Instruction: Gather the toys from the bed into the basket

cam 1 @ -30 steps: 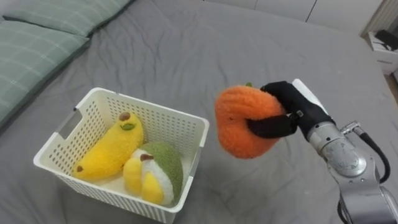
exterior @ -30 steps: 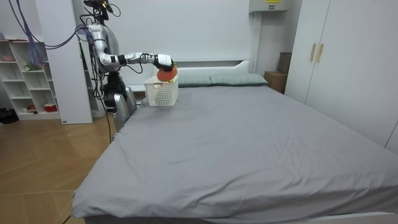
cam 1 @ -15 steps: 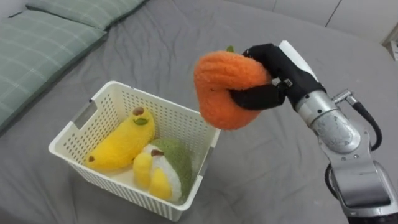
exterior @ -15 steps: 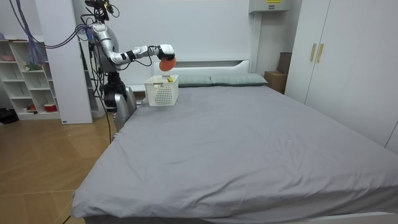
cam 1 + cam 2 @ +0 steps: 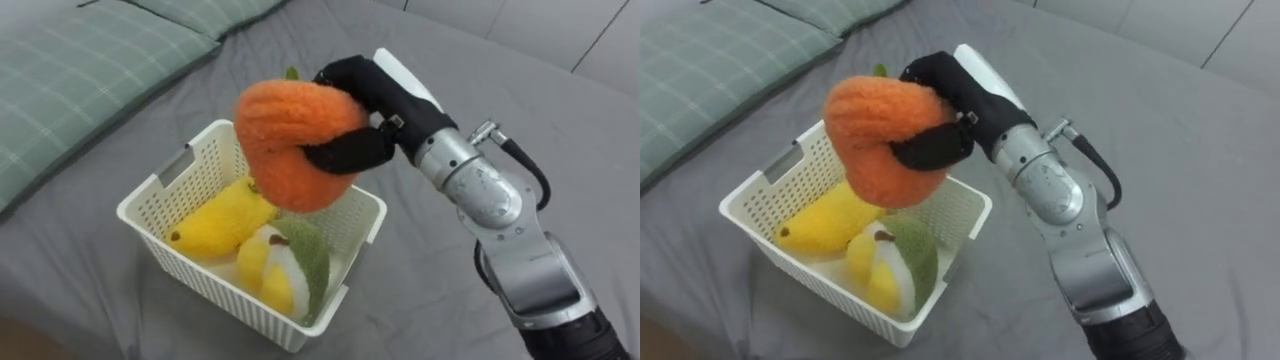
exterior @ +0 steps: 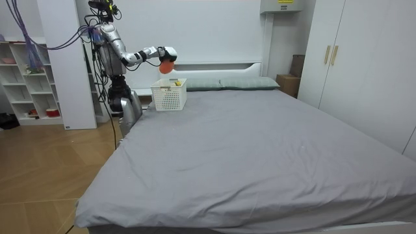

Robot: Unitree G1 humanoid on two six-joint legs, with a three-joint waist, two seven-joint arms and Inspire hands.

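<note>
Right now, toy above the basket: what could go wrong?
The right hand holds the orange plush toy near the far rim of the basket; released here, it might clip the rim and land outside. The banana plush and green plush already crowd the basket, so it may sit high and roll out.

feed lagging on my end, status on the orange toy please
Right hand shut on orange plush toy. Toy held above white basket, not yet released. Banana plush and green plush inside; nothing blocking drop.

Black-gloved right hand with white back plate, silver jointed forearm, looping black cable.
</note>
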